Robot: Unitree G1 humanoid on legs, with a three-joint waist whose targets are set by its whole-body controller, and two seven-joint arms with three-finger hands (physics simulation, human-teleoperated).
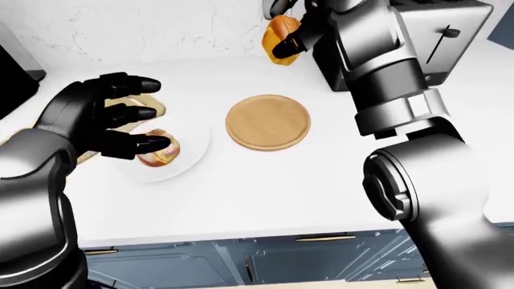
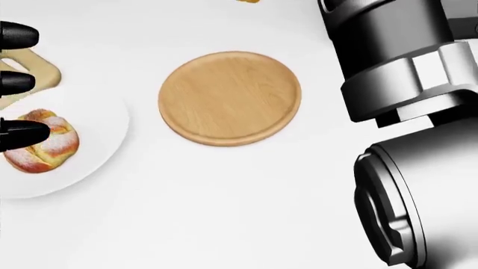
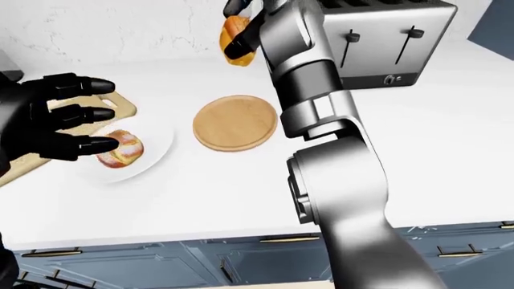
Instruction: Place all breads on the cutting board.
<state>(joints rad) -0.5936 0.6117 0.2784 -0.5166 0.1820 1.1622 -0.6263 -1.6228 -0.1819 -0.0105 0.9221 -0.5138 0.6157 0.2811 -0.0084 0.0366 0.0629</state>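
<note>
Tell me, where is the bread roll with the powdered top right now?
In the left-eye view the bread roll lies on the white plate at the left, beside the round wooden board, with the left hand open over it.

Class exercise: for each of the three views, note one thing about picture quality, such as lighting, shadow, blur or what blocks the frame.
Head view: the right arm fills the right side, and the counter is nearly blown out white. Left-eye view: even light, with only a faint shadow under the round board. Right-eye view: sharp all over, with soft highlights on the toaster.
</note>
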